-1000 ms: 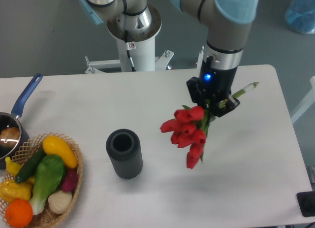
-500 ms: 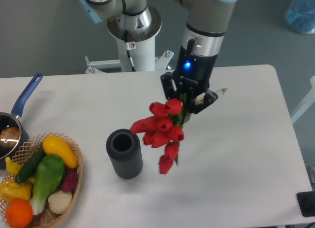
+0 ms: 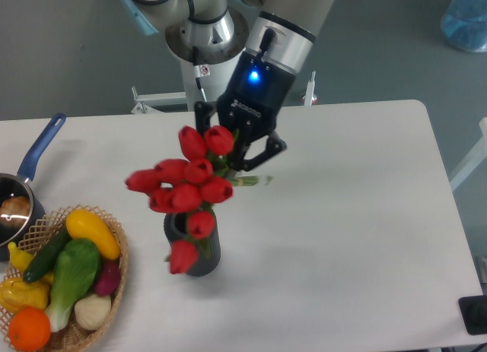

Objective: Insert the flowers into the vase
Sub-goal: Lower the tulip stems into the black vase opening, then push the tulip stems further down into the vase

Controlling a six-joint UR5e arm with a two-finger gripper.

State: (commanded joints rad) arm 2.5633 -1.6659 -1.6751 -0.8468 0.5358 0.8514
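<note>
Camera view, end effector (image 3: 237, 150) gripping flowers (image 3: 186, 188) over vase (image 3: 204, 249)

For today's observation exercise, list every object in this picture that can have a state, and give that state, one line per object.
gripper: shut on the flowers' stems, above the table.
flowers: held in the air, blooms over the vase, not seated in it.
vase: upright on the table, mouth mostly hidden behind the blooms.
wicker basket: full of fruit and vegetables.
saucepan: upright at the table's left edge, something pale inside.
</note>
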